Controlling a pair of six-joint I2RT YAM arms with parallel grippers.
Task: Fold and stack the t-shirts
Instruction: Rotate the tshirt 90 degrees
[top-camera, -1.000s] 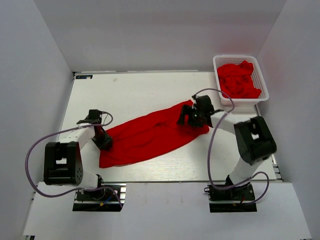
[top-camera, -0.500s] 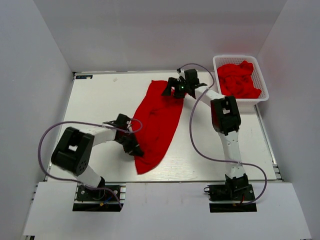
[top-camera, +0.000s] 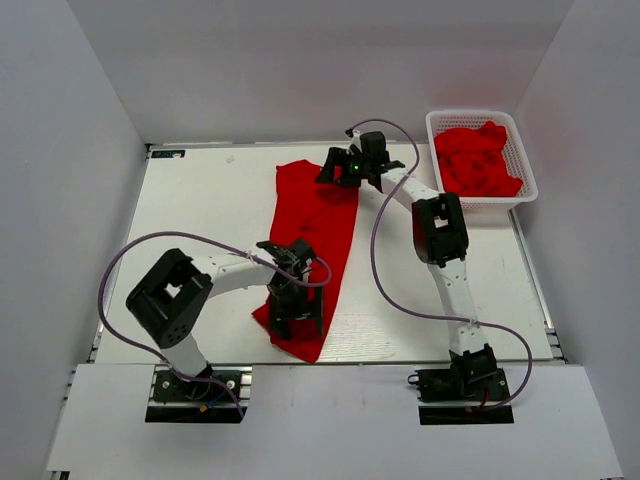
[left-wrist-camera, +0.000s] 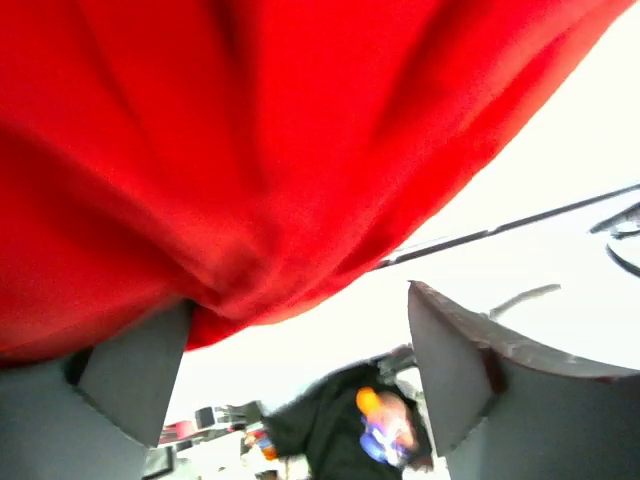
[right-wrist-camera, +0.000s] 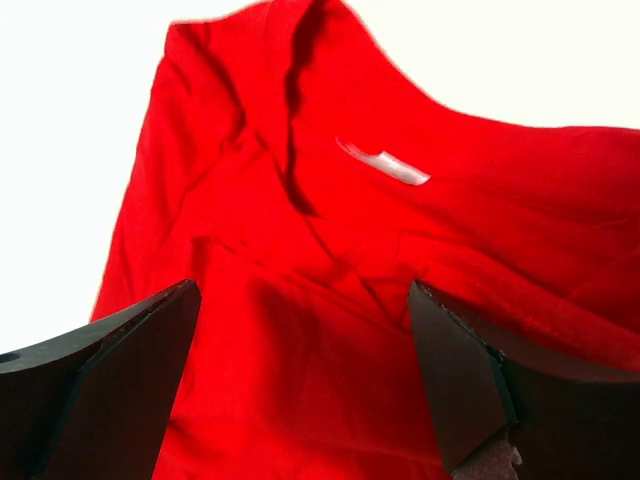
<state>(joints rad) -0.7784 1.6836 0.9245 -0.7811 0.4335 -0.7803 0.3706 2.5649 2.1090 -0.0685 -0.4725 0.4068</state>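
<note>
Showing no legible writing: white collar tag (right-wrist-camera: 385, 165) | left claw (top-camera: 295, 312) spread wide at 6 o'clock, cloth draped on one finger (left-wrist-camera: 130, 385) | red shirt (top-camera: 322, 225) lying 12-to-6 mid-table | right claw (top-camera: 335, 172) released above its 12 o'clock end | basket (top-camera: 490, 202) of shirts (top-camera: 478, 160) at 2

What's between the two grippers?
Only the red t-shirt, a long strip running from the left gripper to the right gripper, seen in the top view.

I record the left arm (top-camera: 230, 268) and right arm (top-camera: 455, 290) as white links joined by boxy black housings. A lavender cable (top-camera: 165, 236) loops beside each. Both base plates (top-camera: 197, 385) dark. A green light (top-camera: 352, 158) shows on the right wrist. The left fingers (left-wrist-camera: 130, 385) are grey, the right fingers (right-wrist-camera: 110, 380) black.
</note>
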